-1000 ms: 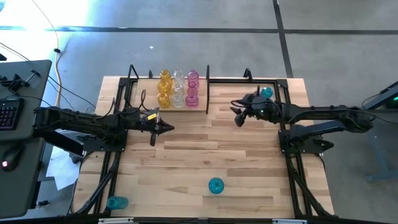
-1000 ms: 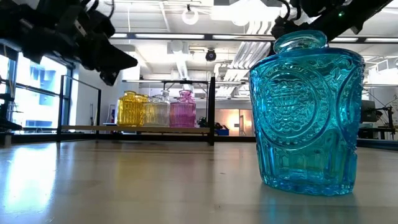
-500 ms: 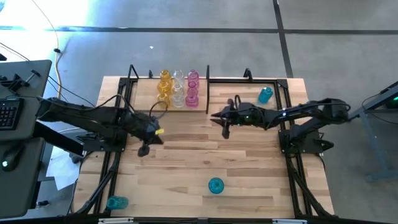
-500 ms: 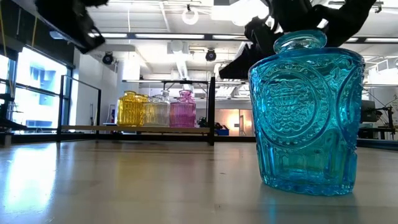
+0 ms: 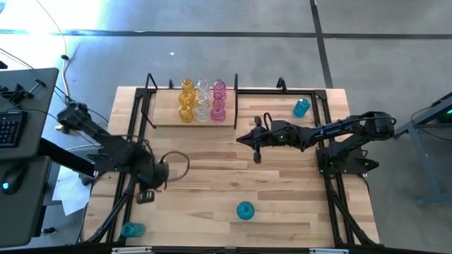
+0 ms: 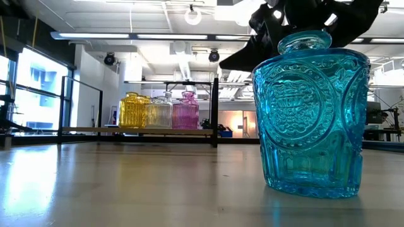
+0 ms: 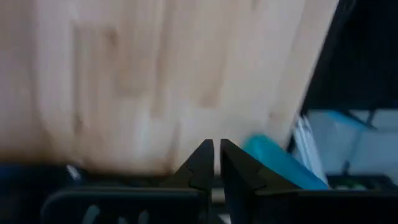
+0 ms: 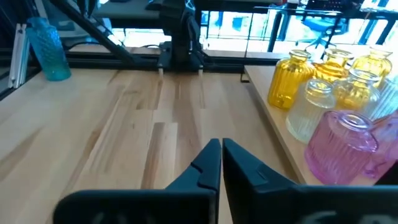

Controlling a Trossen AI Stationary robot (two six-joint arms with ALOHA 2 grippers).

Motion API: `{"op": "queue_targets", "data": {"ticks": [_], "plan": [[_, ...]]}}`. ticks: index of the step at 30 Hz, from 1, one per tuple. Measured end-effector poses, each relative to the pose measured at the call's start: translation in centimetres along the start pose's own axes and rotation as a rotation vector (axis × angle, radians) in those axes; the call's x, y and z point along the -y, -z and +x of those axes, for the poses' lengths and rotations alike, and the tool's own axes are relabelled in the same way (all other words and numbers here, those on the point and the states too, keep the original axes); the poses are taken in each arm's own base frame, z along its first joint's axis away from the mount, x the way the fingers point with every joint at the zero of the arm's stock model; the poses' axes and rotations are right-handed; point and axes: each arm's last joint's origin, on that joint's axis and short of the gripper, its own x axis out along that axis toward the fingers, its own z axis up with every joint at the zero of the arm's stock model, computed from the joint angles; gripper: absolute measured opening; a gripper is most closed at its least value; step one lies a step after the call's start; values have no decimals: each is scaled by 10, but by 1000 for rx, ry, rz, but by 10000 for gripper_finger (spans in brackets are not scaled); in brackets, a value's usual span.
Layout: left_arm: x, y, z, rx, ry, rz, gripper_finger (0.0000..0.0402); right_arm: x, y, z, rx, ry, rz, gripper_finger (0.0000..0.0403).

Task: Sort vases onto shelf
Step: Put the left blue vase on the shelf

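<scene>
The shelf [image 5: 192, 118] stands at the table's far side and carries yellow [image 5: 186, 99], clear [image 5: 202, 100] and pink vases [image 5: 218, 99], which rest on their bases. Teal vases stand loose: one at the far right [image 5: 301, 107], one near the front middle [image 5: 245, 210] that fills the low view [image 6: 312, 113], and one at the near left corner [image 5: 133, 229]. My left gripper [image 5: 146, 196] is shut and empty above the near left of the table, pointing toward the corner vase [image 7: 280, 163]. My right gripper [image 5: 240, 138] is shut and empty just right of the shelf, near the pink vases [image 8: 345, 146].
Black frame posts [image 5: 235, 88] rise at the shelf's ends. Black rails [image 5: 127, 190] run along the table's left and right sides. Bare wood [image 5: 233, 176] lies between the two grippers and the front teal vase. A desk with a keyboard [image 5: 10, 127] stands off the table's left.
My left gripper has swung from mid-table toward the near left corner and tipped downward. My right gripper has gone from beside the far right teal vase toward the table's left, ending beside the shelf, and its fingers have shut. No vase has moved.
</scene>
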Motion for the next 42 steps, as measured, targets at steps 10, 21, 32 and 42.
{"op": "queue_targets", "data": {"ticks": [10,21,32,42], "plan": [[67,20,7,-244,61,-150,108,0,0,0,1,-2,-23,0],[100,60,29,-174,3,-180,122,0,0,0,1,-2,-23,0],[106,73,57,-208,-17,-173,115,-10,-1,0,11,-34,-31,0],[108,76,58,-209,-11,-177,115,-11,-2,0,14,-37,-32,0]]}}
